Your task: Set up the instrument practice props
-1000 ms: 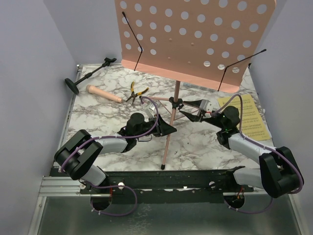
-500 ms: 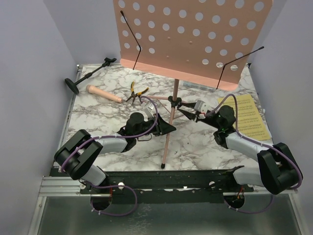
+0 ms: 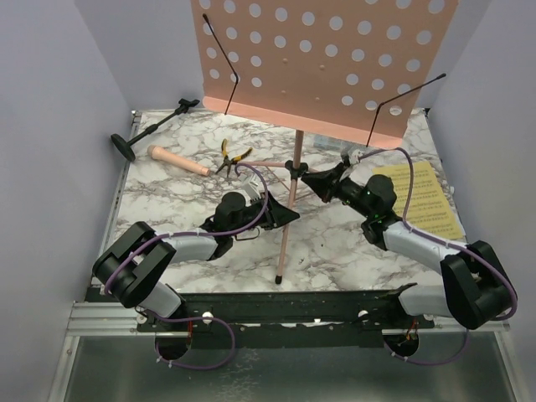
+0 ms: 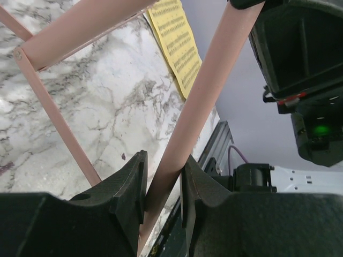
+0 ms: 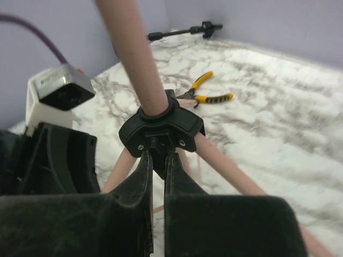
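The pink perforated music stand (image 3: 327,59) stands mid-table, leaning a little. My left gripper (image 3: 283,216) is shut on a pink leg tube (image 4: 203,91) of the stand below its black hub (image 3: 295,170); both fingers (image 4: 131,184) press the tube's sides. My right gripper (image 5: 158,158) is shut, pinching a black tab under the hub (image 5: 161,126). Yellow music sheets (image 3: 427,199) lie flat at the right edge and show as sheets (image 4: 177,40) in the left wrist view. The black mic stand (image 3: 151,126) lies at the far left, with the pink-beige microphone (image 3: 178,161) beside it.
Yellow-handled pliers (image 3: 234,157) lie behind the stand's hub, also seen as pliers (image 5: 206,91) in the right wrist view. Lilac walls close in the marble table (image 3: 167,193) on the left, right and back. The stand's foot (image 3: 279,281) rests near the front edge.
My right gripper has turned at the stand's hub and shut on it. The stand's desk has shifted slightly left. The left gripper has kept its hold.
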Available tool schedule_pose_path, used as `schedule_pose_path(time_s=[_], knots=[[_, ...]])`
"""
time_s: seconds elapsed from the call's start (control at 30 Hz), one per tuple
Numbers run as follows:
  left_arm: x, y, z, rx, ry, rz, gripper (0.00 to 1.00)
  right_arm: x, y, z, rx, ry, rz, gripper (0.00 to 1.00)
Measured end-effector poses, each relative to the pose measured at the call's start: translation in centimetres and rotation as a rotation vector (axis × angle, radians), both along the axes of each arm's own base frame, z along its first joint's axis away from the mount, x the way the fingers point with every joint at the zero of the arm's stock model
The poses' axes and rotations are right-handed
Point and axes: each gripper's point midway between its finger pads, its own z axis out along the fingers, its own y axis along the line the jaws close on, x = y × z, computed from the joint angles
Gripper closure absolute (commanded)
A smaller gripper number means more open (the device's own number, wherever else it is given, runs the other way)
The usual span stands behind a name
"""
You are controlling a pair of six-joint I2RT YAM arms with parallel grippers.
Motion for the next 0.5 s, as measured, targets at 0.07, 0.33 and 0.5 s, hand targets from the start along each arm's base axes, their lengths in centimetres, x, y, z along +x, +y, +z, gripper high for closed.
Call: schedule_pose_path(time_s=[0.07, 0.33, 0.5], knots=[[0.3, 0.1, 0.0, -0.001, -0.003, 0.018, 1.0, 0.4, 0.3, -0.1, 0.087, 0.171, -0.028, 0.99], [1.0, -0.1, 0.0, -0.02, 0.0, 0.072, 1.0, 1.2, 1.0, -0.3, 0.324, 0.61, -0.096, 1.0], [2.0, -0.3, 0.1, -0.057, 0.006, 0.12, 1.0, 2.3, 1.4, -0.4, 0.35, 0.733, -0.129, 0.99]])
